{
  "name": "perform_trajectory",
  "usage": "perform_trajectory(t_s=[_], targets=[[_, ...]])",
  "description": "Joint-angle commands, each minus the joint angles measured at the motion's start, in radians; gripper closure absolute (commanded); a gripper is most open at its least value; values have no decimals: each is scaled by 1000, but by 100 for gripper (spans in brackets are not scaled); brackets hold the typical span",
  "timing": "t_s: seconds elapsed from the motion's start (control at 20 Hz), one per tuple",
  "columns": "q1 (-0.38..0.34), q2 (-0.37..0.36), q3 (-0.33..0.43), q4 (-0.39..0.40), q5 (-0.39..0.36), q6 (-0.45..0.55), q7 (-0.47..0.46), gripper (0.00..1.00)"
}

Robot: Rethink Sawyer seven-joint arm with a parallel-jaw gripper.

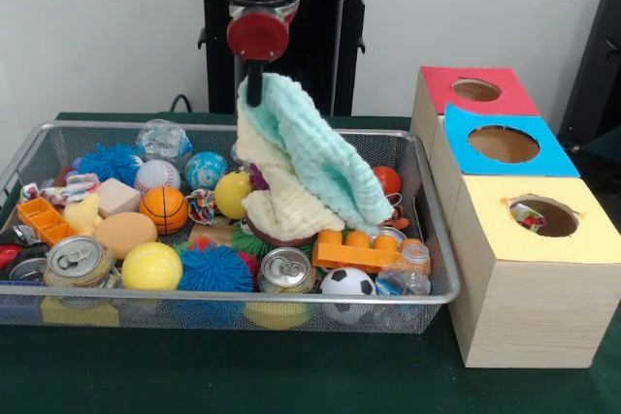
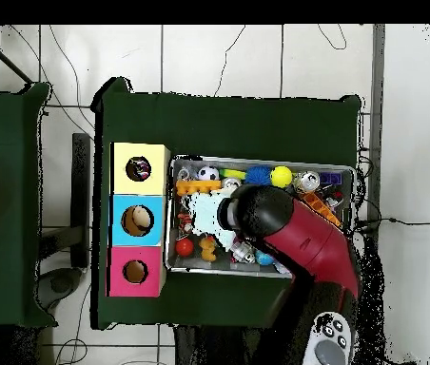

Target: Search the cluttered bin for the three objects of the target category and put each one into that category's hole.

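Note:
My gripper (image 1: 254, 92) hangs over the middle of the wire bin (image 1: 441, 269), shut on the top corner of a mint-green and cream cloth (image 1: 310, 167). The cloth drapes down from it, and its lower folds rest on the clutter. In the overhead view the red arm (image 2: 300, 242) covers the gripper, and the pale cloth (image 2: 203, 205) shows to the left of the arm's head. Beside the bin stands a row of boxes with round holes: red (image 1: 475, 90), blue (image 1: 503, 143) and yellow (image 1: 543, 216). A small item lies inside the yellow hole.
The bin is packed with a basketball (image 1: 163, 207), yellow balls (image 1: 151, 266), blue spiky balls (image 1: 214, 269), two cans (image 1: 286, 270), a soccer ball (image 1: 347, 282), an orange brick (image 1: 361, 250) and a small plastic bottle (image 1: 411, 271).

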Motion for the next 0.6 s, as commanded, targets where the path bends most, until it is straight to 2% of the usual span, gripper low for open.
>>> perform_trajectory(t_s=[0.05, 0.45, 0.6], targets=[[15, 80, 132, 60, -17, -107, 66, 100], [79, 123, 132, 88, 32, -184, 168, 100], [85, 147, 145, 94, 52, -224, 179, 100]])
